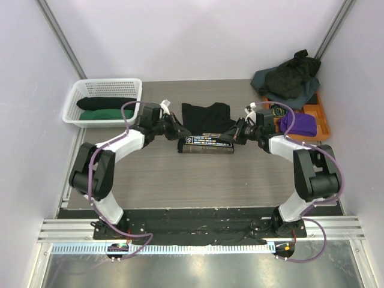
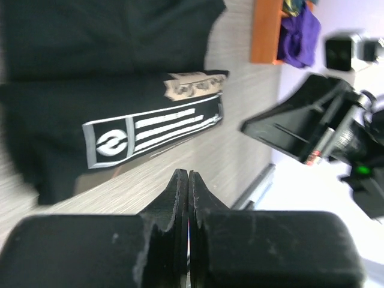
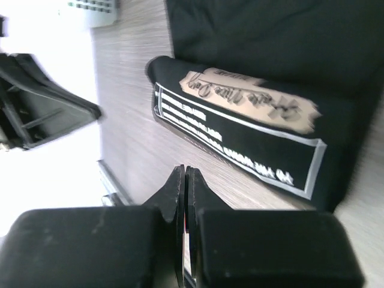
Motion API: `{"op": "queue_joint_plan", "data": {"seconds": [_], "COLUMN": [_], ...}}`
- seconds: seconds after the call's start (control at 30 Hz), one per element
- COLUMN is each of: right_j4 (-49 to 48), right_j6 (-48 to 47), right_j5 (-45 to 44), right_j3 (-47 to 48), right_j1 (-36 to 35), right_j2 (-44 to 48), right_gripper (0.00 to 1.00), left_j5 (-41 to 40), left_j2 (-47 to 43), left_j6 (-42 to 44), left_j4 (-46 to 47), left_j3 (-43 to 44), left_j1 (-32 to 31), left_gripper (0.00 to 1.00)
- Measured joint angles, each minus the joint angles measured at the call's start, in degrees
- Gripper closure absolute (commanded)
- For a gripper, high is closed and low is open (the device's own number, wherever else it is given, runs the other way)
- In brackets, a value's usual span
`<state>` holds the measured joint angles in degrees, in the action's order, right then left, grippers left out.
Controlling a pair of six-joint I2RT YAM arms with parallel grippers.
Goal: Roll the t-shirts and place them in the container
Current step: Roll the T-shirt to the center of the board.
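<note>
A black t-shirt with a white printed panel lies mid-table, its near part wound into a roll and the rest flat behind it. My left gripper is at the roll's left end and my right gripper at its right end. In the left wrist view the left gripper is shut with nothing in it, hanging over bare table beside the roll. The right gripper is likewise shut and empty, just short of the roll. More t-shirts lie heaped at the back right.
A white basket at the back left holds a rolled black shirt and a rolled green one. An orange tray with a purple cloth sits by the right wall. Walls close in both sides.
</note>
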<state>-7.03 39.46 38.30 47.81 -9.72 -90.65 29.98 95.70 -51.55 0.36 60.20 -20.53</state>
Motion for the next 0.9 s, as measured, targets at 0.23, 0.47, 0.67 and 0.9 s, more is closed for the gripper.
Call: {"op": "queue_joint_plan", "data": {"seconds": [0.23, 0.47, 0.67, 0.9], "right_j4": [-16.4, -21.8, -26.1, -26.3], "right_j6": [7.9, 10.8, 14.2, 14.9], "right_j5": [6.8, 9.3, 10.7, 11.3], "right_j3": [0.2, 5.0, 8.2, 8.7], "right_j1": [-1.3, -2.6, -2.6, -2.4], "right_j2": [-11.1, -21.6, -31.0, -31.5], "right_gripper": [0.99, 0.99, 0.99, 0.99], "left_j5": [4.8, 5.2, 2.2, -0.2], "left_j2": [10.1, 16.0, 21.0, 21.0], "left_j6": [-6.0, -6.8, -6.0, -4.8], "left_j4": [13.4, 16.7, 16.5, 15.5], "left_j3": [0.0, 0.2, 2.3, 2.0], "left_j1": [-1.9, -1.8, -1.6, -1.0], "left_gripper": [1.00, 1.00, 1.00, 1.00]}}
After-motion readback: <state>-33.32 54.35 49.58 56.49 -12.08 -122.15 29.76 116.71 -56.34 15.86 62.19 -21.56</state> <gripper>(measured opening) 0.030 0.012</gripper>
